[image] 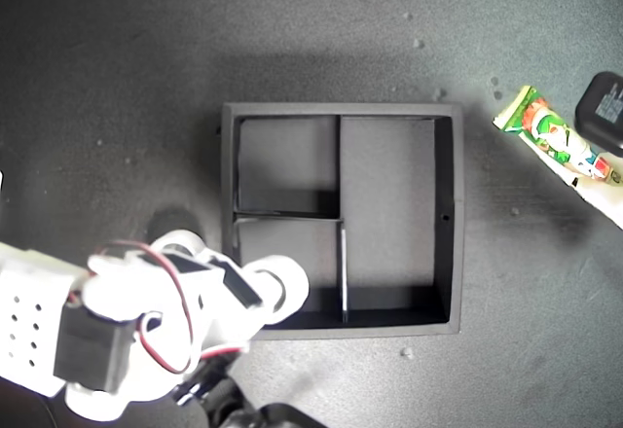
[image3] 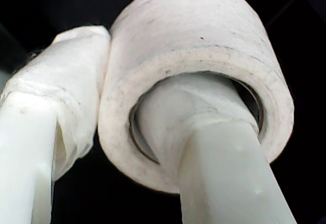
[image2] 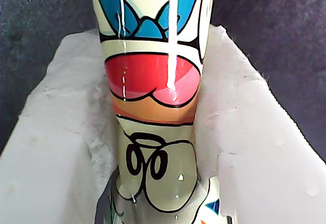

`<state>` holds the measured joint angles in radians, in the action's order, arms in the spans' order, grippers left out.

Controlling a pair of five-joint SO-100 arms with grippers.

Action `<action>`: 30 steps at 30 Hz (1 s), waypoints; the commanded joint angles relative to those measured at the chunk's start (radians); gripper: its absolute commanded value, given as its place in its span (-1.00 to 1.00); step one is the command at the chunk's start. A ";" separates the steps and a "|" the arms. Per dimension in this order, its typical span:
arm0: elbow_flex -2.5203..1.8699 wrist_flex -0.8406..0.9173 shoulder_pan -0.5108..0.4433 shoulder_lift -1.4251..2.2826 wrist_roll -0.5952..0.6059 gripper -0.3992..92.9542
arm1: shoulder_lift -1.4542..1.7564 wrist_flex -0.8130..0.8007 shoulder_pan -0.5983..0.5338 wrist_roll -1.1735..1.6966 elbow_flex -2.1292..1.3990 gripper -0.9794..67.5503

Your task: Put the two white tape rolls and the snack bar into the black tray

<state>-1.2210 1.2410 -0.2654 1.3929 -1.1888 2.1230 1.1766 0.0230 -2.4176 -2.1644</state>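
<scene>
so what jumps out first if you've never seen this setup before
The black tray sits mid-frame in the exterior view, its three compartments looking empty. My second gripper holds a white tape roll, one finger through its hole, at the tray's lower-left corner in the exterior view. The colourful snack bar is pinched between my first gripper's padded fingers, and shows at the exterior view's upper right.

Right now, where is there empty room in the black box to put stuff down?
All three compartments of the black tray look bare: the long one on the exterior view's right and the upper small square are fully open. My second gripper, holding a white tape roll, crowds the lower small square. My first gripper grips the snack bar outside the tray.
</scene>
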 commanded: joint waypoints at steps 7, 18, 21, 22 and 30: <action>0.089 0.043 -0.005 -0.044 0.011 -0.99 | 0.020 0.183 -0.031 -0.218 0.097 -0.97; 0.178 0.083 -0.017 -0.098 0.025 -0.99 | 0.017 -0.137 -0.003 0.867 0.040 -0.97; 0.328 0.181 -0.028 -0.179 0.011 -0.99 | 0.017 -0.057 -0.040 1.103 0.114 -0.97; 0.405 0.225 -0.031 -0.221 0.008 -0.99 | 0.017 -0.023 -0.048 1.175 0.143 -0.97; 1.339 0.595 -0.074 -0.719 -0.032 -0.99 | 0.015 0.026 -0.077 1.749 0.339 -0.97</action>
<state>-0.1764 1.7856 -0.3252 0.7148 -1.1812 2.1246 1.2103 -0.0614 -0.8652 -1.9052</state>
